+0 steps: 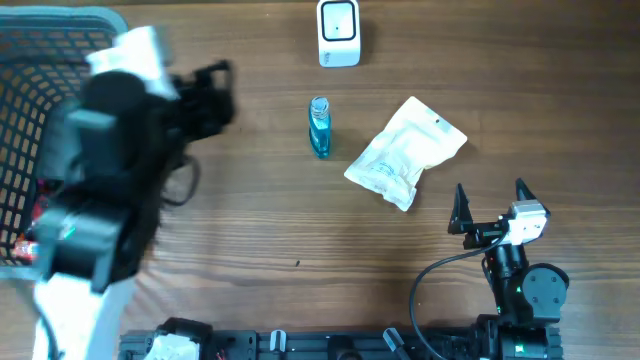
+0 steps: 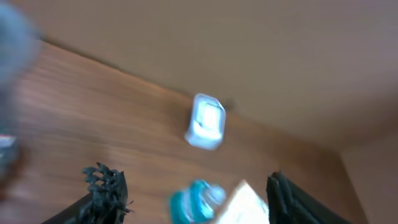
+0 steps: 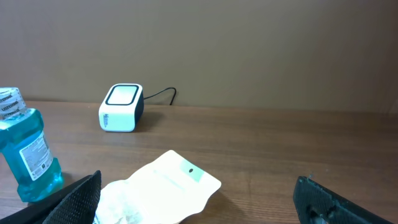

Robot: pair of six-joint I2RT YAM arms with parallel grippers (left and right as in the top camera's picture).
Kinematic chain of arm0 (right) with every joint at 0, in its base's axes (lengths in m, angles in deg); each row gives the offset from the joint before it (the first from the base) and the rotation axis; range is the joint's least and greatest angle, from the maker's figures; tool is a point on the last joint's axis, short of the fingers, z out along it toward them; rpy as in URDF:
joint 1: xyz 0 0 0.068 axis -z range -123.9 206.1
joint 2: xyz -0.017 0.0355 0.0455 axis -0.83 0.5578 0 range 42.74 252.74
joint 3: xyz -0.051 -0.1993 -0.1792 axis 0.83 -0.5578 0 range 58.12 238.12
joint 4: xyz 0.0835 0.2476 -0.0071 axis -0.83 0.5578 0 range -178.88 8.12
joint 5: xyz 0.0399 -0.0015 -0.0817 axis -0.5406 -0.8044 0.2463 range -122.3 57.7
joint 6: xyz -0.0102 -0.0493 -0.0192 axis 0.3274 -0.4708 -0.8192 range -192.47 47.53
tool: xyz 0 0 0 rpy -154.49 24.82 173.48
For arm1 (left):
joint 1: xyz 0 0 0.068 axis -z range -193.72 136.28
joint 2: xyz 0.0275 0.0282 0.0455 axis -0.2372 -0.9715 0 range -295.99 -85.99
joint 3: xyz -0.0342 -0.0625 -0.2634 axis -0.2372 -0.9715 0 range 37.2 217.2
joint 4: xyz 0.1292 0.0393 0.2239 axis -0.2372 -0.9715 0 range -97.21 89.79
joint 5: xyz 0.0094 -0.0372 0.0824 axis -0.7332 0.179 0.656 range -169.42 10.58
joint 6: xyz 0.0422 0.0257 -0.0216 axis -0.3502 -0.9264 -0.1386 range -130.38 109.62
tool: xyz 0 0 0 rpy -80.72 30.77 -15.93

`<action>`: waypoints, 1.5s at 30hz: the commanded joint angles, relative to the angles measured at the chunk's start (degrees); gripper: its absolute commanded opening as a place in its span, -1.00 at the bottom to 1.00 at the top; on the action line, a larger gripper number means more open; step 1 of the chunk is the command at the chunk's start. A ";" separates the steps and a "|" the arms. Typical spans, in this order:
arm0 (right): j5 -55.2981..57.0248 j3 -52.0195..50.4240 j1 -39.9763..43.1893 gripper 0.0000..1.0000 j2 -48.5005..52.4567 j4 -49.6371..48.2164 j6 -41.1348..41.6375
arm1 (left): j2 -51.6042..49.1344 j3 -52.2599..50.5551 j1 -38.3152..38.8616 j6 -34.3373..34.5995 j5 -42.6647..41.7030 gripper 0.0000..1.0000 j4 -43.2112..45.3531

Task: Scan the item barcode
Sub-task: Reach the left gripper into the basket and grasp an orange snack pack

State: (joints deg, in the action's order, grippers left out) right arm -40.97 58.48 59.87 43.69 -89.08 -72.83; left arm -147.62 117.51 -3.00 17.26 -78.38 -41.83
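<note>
Both tools are empty: my left tool [image 1: 212, 88] stands open just off the basket [image 1: 30, 60], and the right tool [image 1: 491, 190] is spread wide. The blue bottle [image 1: 319, 127] sits right of the left tool, with the white pouch [image 1: 405, 152] just ahead of the right tool (either could be the item). I judge the bottle stiff, slick and liquid-heavy, so I'd clamp across its body clear of the label. The pouch looks light and floppy, best pinched at an edge.

Left fingers [image 2: 106, 194] part open and right fingers [image 3: 69, 200] spread wide, empty
</note>
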 commanded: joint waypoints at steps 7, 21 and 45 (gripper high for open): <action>0.55 -0.04 -0.22 1.00 -0.31 -0.24 -0.98 | 1.38 0.48 -29.62 -0.20 15.21 0.79 -11.85; 0.57 -0.04 -0.22 1.00 -0.31 -0.24 -0.96 | -16.39 1.79 -49.68 -0.42 -28.41 1.00 -5.20; 0.57 -0.04 -0.22 1.00 -0.31 -0.24 -0.96 | -38.05 1.77 -40.74 5.92 -14.16 0.45 -0.50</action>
State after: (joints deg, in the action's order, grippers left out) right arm -40.97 58.48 59.87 43.69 -89.08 -72.83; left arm -184.23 118.10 -46.26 22.13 -98.58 -43.93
